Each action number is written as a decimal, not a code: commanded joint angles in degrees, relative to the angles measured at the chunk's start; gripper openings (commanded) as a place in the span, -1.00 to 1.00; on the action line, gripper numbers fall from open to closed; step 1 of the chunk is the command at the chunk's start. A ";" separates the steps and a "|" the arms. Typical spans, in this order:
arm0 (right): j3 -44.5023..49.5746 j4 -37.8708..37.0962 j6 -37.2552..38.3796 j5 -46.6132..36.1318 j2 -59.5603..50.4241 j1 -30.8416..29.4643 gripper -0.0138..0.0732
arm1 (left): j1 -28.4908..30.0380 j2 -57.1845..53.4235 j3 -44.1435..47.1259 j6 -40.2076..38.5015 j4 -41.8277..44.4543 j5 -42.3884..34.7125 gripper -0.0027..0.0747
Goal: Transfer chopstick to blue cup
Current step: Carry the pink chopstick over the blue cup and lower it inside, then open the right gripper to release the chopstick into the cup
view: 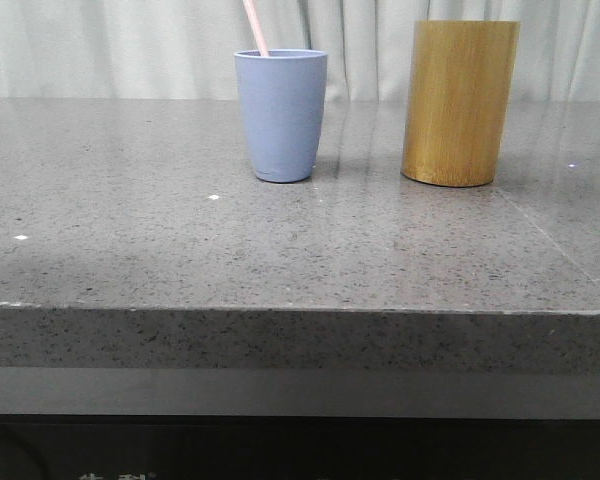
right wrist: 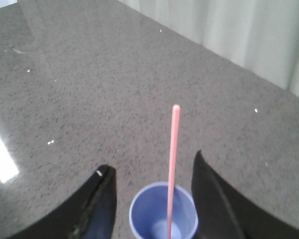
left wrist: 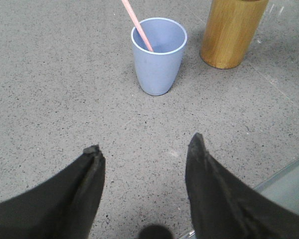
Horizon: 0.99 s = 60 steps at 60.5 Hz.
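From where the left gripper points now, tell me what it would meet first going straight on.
Probably the light blue tapered cup holding a pale pink chopstick. The open left gripper has only bare grey stone tabletop between it and the cup; depth is uncertain.

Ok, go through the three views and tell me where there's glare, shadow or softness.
Front view: even light, small white glints on the table, a soft shadow beside the blue cup. Left wrist view: flat light; the left gripper fingers look dark and soft-edged. Right wrist view: a bright window reflection streaks the table, and the chopstick stays sharp above the right gripper.
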 commanded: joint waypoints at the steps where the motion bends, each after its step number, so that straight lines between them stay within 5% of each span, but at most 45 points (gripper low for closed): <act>1: -1.74 -3.15 6.41 5.53 -6.95 -2.47 0.19 | -0.16 -0.36 -1.36 -0.40 -0.59 -4.29 0.01; 19: 10.27 -23.24 20.41 9.46 -23.83 -3.05 0.19 | -0.16 -0.36 -1.36 -0.40 -0.59 -3.29 0.01; 45: 44.08 -20.78 21.91 -5.96 -48.28 -3.05 0.19 | -0.16 -0.36 -1.36 -0.40 -0.59 -1.99 0.01; 60: 55.50 -20.39 21.86 -12.97 -57.69 -3.05 0.19 | -0.16 -0.36 -1.36 -0.40 -0.59 -1.99 0.01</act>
